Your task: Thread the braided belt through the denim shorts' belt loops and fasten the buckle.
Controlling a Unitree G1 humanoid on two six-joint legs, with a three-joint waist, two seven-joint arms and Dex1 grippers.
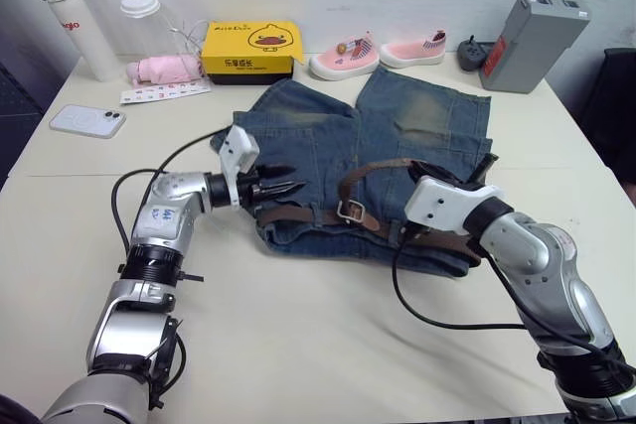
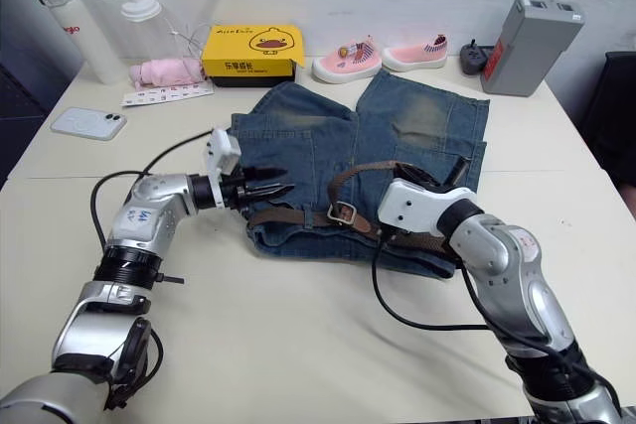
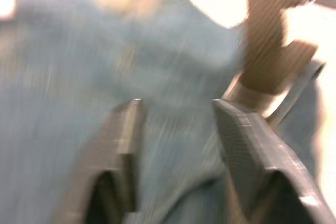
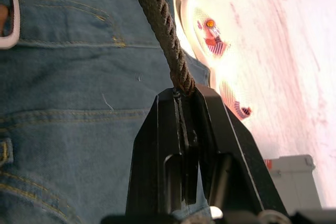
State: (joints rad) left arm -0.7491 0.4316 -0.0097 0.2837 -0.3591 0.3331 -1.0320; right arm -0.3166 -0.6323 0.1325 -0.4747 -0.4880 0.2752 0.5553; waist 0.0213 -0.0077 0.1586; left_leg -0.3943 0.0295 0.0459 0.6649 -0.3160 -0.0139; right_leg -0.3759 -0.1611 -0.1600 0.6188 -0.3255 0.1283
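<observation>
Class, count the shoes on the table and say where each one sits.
2: one pink shoe beside the yellow box, the other shoe just right of it, toward the grey case.

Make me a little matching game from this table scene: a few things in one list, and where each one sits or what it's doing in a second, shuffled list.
Things:
1. braided belt
2. yellow box
3. phone
4. left tool

Places or states:
A. open, at the waistband of the denim shorts
B. pinched in the shut right tool
C. at the table's far edge, beside the small pink shoes
D. lying flat near the bottles

Pairs: 1-B, 2-C, 3-D, 4-A
</observation>
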